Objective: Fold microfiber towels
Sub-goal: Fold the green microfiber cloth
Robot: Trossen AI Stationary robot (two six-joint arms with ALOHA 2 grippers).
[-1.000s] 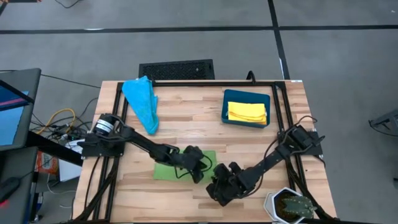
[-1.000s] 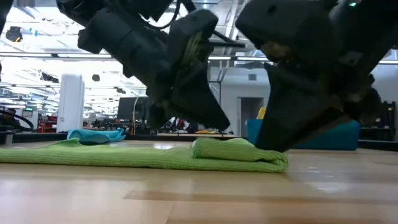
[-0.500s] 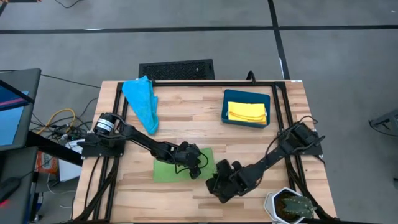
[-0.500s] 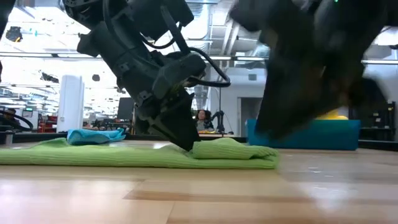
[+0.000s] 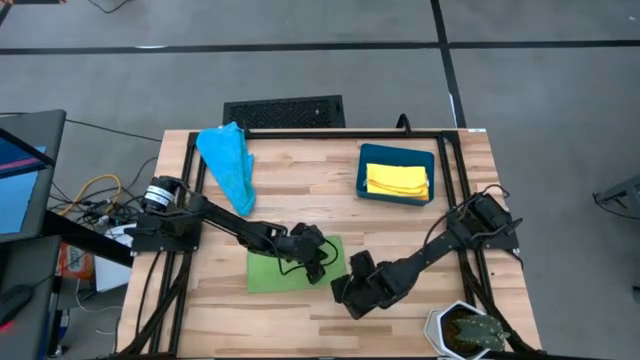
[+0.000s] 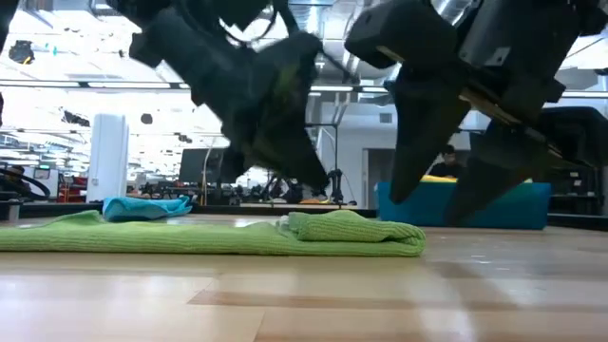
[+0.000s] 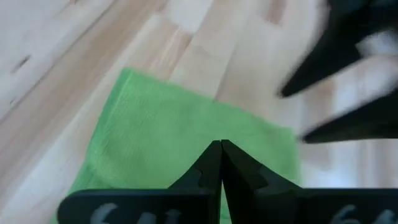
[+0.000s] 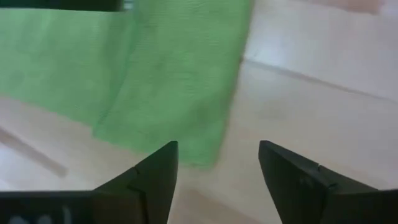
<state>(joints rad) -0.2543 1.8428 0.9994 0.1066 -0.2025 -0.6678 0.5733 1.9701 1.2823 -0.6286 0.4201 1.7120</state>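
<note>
— Since the frame a second earlier, what had changed at the table?

— Both arms had shifted: the right gripper [image 5: 342, 291] had let go of the green towel [image 5: 290, 267] and stood with its fingers [image 8: 152, 171] spread wide, empty, just off the cloth's right edge. The left gripper [image 5: 318, 270] hung low over the same towel with its fingers [image 7: 219, 163] pressed together, holding nothing.

— How did that towel look?

— It lay flat on the wooden table [image 5: 300, 200] near the front middle, its right portion folded over itself into a soft, thicker roll, as the low view showed [image 6: 353, 231].

— And the count?

— Three towels were seen: one green, one light blue towel [image 5: 228, 165] lying bunched in a long strip at the table's back left, and one yellow towel [image 5: 397, 180] folded inside the teal bin [image 5: 396, 154] at the back right. One bin, two arms, and one potted plant [image 5: 468, 328] at the front right corner.
</note>
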